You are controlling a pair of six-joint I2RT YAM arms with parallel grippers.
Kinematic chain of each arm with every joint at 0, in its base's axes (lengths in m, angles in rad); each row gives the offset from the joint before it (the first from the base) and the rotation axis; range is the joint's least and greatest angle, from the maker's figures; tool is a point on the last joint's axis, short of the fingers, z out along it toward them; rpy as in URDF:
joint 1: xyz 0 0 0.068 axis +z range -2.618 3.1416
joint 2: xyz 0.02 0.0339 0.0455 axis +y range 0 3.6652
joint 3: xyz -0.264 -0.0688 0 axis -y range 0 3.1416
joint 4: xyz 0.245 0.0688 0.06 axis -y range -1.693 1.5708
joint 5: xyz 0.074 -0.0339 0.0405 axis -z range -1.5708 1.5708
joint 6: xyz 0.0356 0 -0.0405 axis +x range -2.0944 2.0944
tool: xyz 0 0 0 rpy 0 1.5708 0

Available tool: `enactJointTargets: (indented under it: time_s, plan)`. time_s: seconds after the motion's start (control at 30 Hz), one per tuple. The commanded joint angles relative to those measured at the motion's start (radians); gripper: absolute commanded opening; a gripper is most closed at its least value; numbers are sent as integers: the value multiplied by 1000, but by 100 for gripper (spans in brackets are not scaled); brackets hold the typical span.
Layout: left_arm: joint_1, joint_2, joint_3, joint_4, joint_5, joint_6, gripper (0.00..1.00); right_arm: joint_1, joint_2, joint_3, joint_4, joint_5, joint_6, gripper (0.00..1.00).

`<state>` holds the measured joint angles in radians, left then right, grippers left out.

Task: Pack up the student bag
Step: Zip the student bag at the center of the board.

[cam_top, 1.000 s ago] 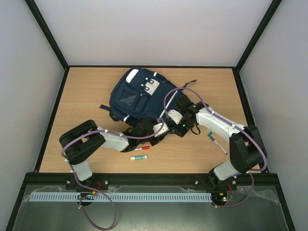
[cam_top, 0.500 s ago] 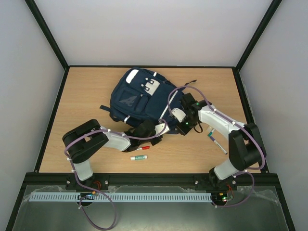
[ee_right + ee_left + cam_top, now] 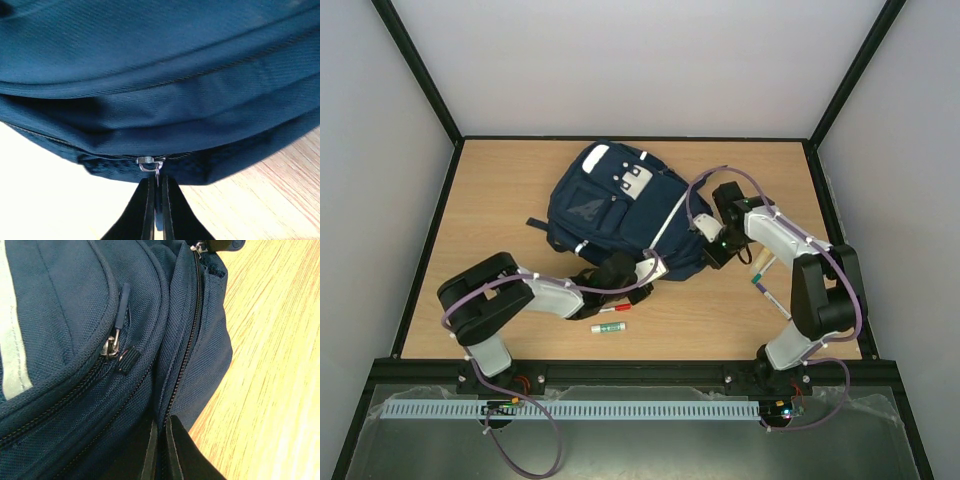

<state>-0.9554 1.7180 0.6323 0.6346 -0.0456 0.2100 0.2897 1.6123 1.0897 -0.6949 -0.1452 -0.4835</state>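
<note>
The student bag (image 3: 610,205), navy with white patches, lies flat in the middle of the table. My left gripper (image 3: 660,274) is at its near edge. In the left wrist view this gripper (image 3: 160,424) is shut on the bag's fabric right at the main zipper line (image 3: 189,335). My right gripper (image 3: 712,252) is at the bag's right corner. In the right wrist view it (image 3: 156,189) is shut on the metal zipper pull, just below the slider (image 3: 150,162). The zipper looks closed between the two grippers.
A red marker (image 3: 617,310) and a green-and-white glue stick (image 3: 608,327) lie near the front edge, beside the left arm. A pen (image 3: 772,296) lies on the table under the right arm. A front pocket zip pull (image 3: 119,305) hangs on the bag.
My left gripper has closed on the bag's edge. The right gripper has moved right and away along the bag's side, still pinching the zipper pull.
</note>
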Motion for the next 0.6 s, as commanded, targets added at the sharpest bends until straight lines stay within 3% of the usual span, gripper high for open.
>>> enactJointTargets:
  time_s: [0.0,0.57]
  plan:
    - [1,-65,-43,6,-24,-34,4,-53,39,24,-79,133,-49,1]
    - [-39,-165,-122,-45,-74,-78,4,-115,237,202,54,224,-96,1]
